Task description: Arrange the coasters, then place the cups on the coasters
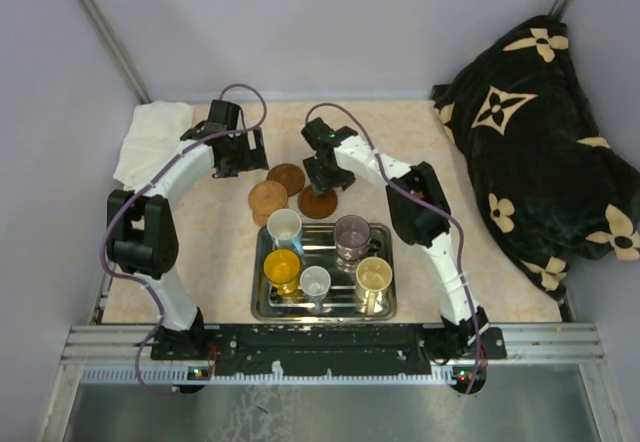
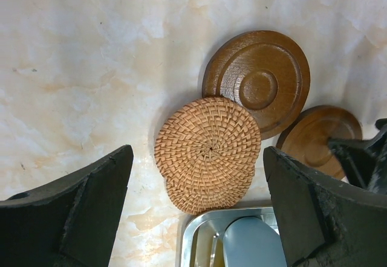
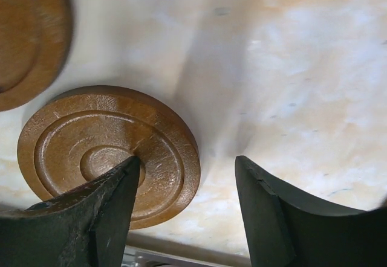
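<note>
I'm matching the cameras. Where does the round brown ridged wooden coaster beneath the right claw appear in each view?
Top external: the round brown ridged wooden coaster sits mid-picture, rightmost of the coasters.
Left wrist: at the right edge, partly hidden.
Right wrist: lower left, near the bottom edge.
Shared landmark: the second wooden coaster, up and left of it in every view.

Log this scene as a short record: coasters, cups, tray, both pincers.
round brown wooden coasters: two, flat on the marbled table
round tan woven coasters: at least two, overlapping, beside the wooden ones
small handled mugs: five, all standing in the rectangular steel tray, none on a coaster
left pincer: open, above the woven coasters
right pincer: open, one finger over a wooden coaster
</note>
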